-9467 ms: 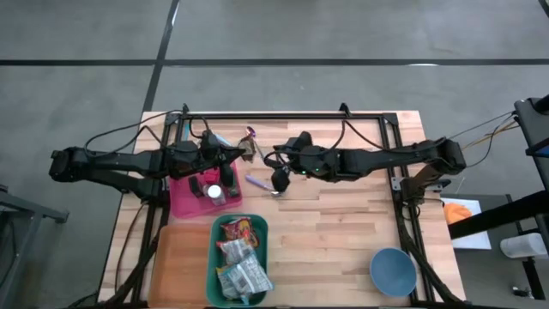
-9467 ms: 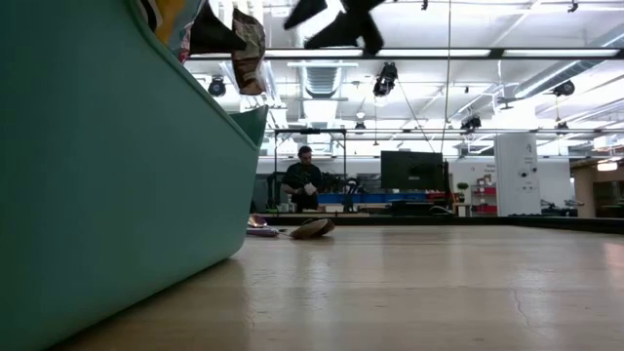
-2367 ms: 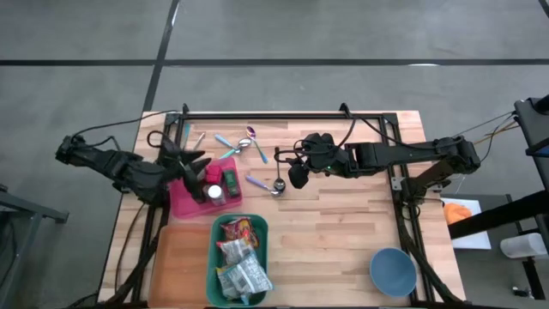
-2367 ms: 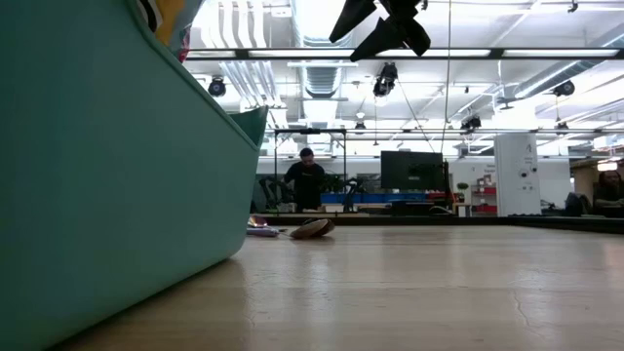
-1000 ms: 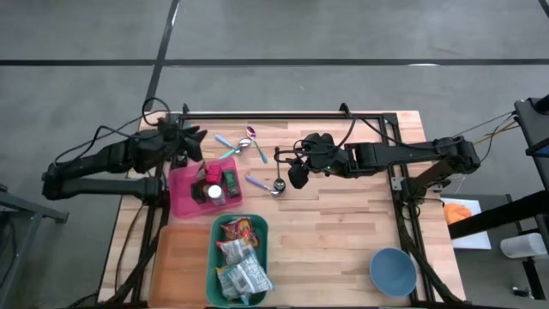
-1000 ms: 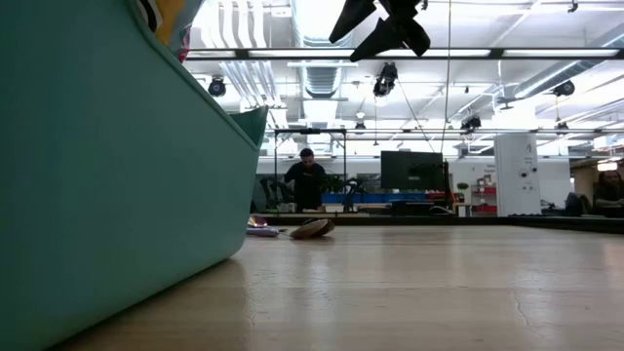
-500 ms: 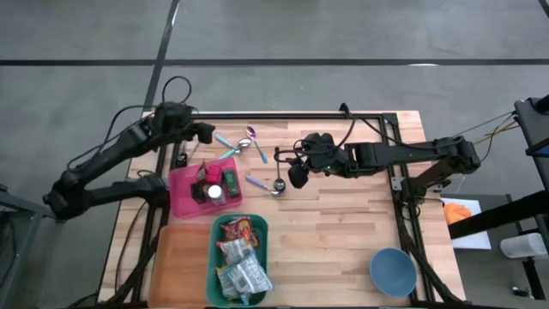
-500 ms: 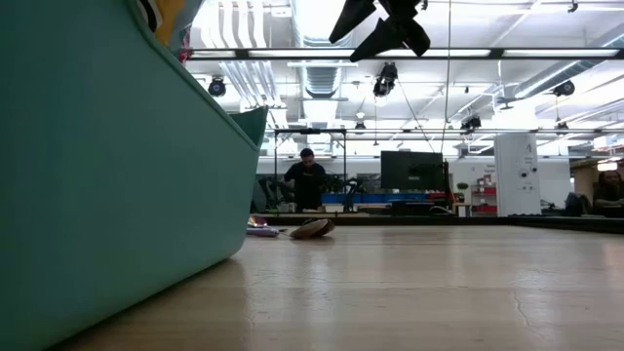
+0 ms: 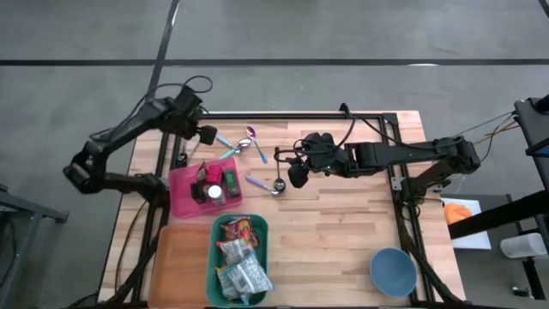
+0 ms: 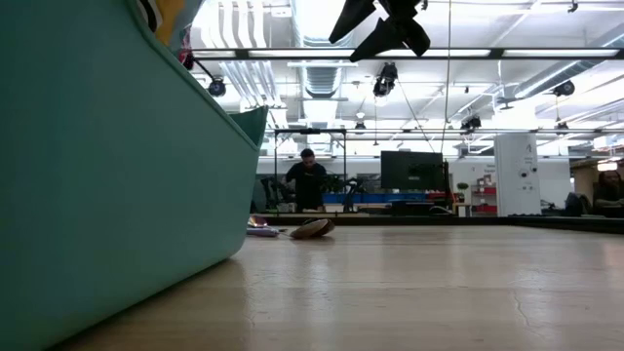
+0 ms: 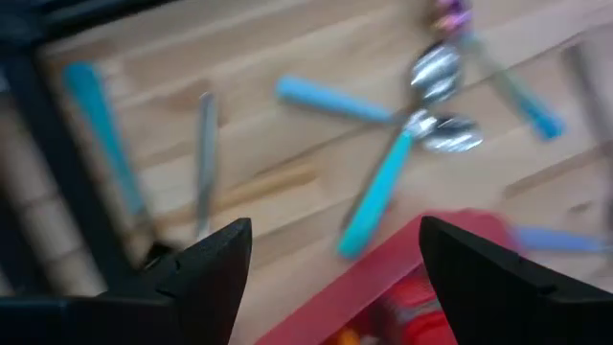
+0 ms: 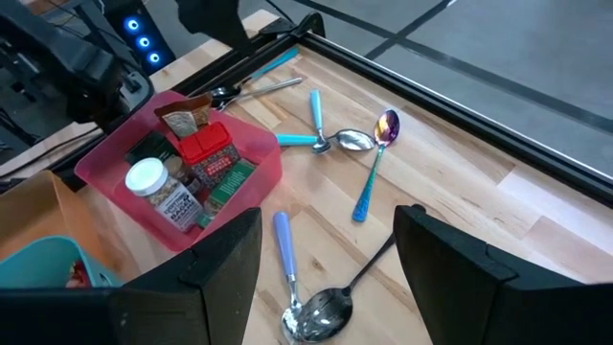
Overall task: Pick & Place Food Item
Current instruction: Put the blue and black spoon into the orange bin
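The high view shows the whole table (image 9: 343, 223); the low view shows mainly a teal bin (image 10: 97, 175) wall and a person (image 10: 307, 180) far behind. Food packets (image 9: 238, 253) lie in that bin, which runs lengthwise toward the table's near edge. Jars (image 12: 168, 196) lie in the pink tray (image 9: 182, 199). The left gripper (image 9: 206, 135) hovers above the table's far-left corner near the spoons (image 11: 436, 101), fingers (image 11: 206, 268) spread, empty. The right gripper (image 9: 296, 172) hangs mid-table, fingers (image 12: 225, 259) apart, holding nothing.
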`<state>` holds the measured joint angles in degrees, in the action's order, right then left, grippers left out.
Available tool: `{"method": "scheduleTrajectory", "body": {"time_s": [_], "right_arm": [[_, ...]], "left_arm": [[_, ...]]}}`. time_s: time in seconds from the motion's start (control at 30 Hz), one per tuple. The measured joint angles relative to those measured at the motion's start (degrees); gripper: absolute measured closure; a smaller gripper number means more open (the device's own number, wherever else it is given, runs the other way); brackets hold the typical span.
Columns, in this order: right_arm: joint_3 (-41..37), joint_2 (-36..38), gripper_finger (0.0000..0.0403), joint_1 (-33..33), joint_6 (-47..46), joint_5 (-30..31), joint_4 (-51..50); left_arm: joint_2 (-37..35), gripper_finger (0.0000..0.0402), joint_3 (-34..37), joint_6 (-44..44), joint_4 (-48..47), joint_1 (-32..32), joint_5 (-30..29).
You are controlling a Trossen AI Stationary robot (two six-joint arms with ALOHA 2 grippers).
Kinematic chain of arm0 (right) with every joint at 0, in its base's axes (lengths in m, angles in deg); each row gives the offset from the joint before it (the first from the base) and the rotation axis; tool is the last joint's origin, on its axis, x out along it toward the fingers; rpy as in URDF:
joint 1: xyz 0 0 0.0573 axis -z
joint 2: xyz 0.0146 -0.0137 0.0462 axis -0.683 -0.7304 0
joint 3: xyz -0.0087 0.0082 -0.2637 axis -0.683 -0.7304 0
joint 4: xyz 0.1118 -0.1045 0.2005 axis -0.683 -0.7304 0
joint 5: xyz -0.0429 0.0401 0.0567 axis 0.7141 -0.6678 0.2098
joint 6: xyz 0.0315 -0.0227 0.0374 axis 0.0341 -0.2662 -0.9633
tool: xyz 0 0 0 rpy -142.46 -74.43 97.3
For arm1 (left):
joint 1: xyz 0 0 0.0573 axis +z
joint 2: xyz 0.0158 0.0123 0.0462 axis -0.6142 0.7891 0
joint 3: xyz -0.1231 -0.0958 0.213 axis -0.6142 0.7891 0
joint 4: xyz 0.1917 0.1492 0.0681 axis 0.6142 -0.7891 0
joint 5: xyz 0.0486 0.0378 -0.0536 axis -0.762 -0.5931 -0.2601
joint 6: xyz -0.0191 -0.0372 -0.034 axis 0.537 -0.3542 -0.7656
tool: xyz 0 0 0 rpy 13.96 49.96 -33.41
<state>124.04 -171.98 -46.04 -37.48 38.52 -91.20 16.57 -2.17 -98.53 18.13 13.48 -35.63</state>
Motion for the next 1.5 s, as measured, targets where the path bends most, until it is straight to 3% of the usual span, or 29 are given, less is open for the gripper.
{"method": "scheduleTrajectory", "body": {"time_s": [0.1,0.2,0.7,1.1,1.3,1.5], "right_arm": [[0.0,0.0,0.017,0.0,0.0,-0.02,-0.01],[0.0,0.0,0.017,0.0,0.0,-0.02,-0.03],[0.0,0.09,0.017,-0.02,0.0,-0.15,-0.09],[-0.08,0.09,0.017,1.11,0.2,0.0,-0.66],[-0.31,0.09,0.017,1.75,0.55,0.0,-1.21],[-0.33,0.09,0.017,2.51,0.46,0.04,-1.84]], "left_arm": [[5.37,0.0101,-4.99,-2.14,-8.31,-0.02,-5.15],[9.82,0.0101,-7.27,-2.77,-10.65,0.0,-10.06],[22.92,0.0101,-7.32,-0.94,-9.3,0.0,-13.53],[24.84,0.0101,1.44,7.73,1.76,1.16,-13.5],[24.81,0.0101,4.37,8.17,7.81,1.37,-13.31],[24.73,0.0101,5.03,8.15,8.05,2.98,-13.31]]}}
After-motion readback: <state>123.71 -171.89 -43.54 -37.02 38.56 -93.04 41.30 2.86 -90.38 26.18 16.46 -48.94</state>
